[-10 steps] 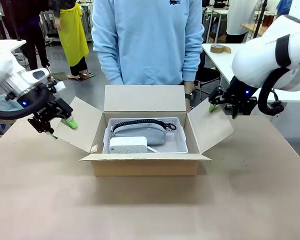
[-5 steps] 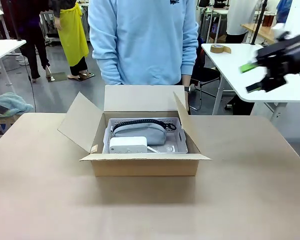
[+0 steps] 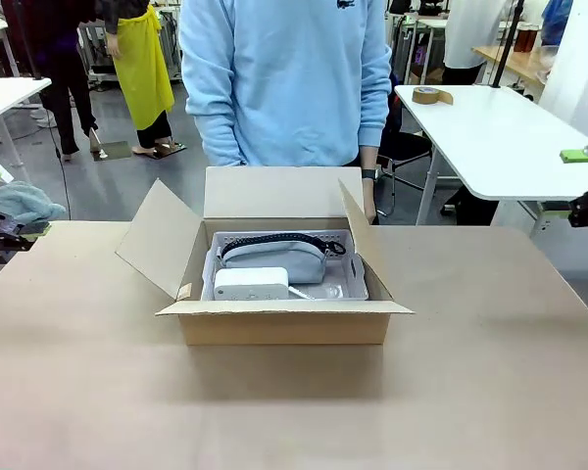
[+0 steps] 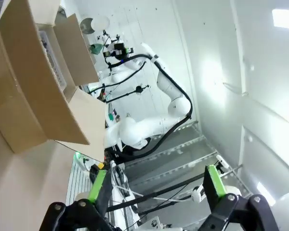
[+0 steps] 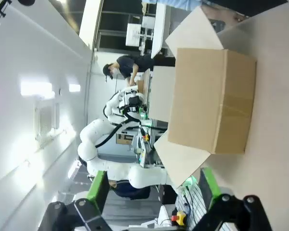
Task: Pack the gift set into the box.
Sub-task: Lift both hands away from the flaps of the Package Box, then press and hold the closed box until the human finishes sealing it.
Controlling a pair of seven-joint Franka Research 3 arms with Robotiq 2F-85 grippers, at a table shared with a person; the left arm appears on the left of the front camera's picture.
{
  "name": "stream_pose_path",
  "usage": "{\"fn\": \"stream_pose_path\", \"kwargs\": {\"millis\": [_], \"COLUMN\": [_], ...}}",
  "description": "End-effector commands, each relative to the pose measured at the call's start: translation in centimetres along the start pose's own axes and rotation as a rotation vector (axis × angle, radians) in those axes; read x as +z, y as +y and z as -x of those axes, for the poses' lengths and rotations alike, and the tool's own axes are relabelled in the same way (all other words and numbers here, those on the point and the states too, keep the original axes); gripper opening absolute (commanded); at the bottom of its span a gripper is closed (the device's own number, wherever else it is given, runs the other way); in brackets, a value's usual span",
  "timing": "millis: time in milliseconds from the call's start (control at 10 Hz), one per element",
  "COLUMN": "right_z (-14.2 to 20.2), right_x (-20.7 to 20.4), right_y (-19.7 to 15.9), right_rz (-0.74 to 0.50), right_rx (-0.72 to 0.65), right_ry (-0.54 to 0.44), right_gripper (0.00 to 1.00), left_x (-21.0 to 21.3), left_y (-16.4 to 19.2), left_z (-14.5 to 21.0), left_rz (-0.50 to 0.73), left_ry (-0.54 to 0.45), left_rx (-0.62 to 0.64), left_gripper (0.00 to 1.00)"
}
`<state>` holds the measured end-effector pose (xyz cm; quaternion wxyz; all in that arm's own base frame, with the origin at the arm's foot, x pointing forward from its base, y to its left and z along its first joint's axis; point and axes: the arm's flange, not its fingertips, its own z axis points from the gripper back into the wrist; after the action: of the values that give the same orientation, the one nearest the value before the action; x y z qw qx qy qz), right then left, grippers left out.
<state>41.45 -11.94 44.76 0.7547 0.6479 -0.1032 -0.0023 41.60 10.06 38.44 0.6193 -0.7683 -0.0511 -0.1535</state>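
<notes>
— The left gripper [image 4: 155, 173] stands wide. In its wrist view the 2 green-padded fingers [image 4: 98, 187] are far apart with nothing between them. In the front view it sits at the picture's left edge, well apart from the box [image 3: 284, 328].

— And the right gripper [image 5: 152, 171]?

— It is wide too, and empty. In the front view it hangs at the far right edge, also well apart from the box.

— Where is the gift set?

— It is inside the box, which sits at the middle of the table [image 3: 274, 416]. The pale grey tray [image 3: 357, 282] lies on the bottom. In it, the grey-blue pouch [image 3: 274, 260] lies toward the far side, with its dark braided strap [image 3: 274, 239] along its far edge. The small white box [image 3: 252, 283] lies just in front of the pouch, at the tray's near left.

— And the flaps?

— All 4 are open. The far flap [image 3: 284, 193] stands upright and the left flap [image 3: 157, 240] leans outward. The right flap [image 3: 355, 235] is nearly upright, and the near flap [image 3: 284, 307] is folded out toward the robot.

— The person?

— A person in a light blue sweatshirt [image 3: 289, 78] stands just behind the box, at the table's far side.
</notes>
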Motion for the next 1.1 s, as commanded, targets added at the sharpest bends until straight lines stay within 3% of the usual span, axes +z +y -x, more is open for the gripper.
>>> {"fn": "stream_pose_path", "kwargs": {"millis": [0,1000], "right_z": [-0.09,-0.09], "right_x": [-0.76,-0.76], "right_y": [2.6,2.6], "right_rz": [0.017,0.017], "right_rx": [0.055,0.055], "right_ry": [0.054,0.054], "right_gripper": [1.0,1.0], "left_x": [-0.43,-0.43], "left_y": [-1.59,-1.59], "left_z": [0.52,0.52], "left_rz": [-0.032,-0.032], "left_ry": [0.063,0.063], "left_rx": [-0.05,-0.05], "left_gripper": [1.0,1.0]}}
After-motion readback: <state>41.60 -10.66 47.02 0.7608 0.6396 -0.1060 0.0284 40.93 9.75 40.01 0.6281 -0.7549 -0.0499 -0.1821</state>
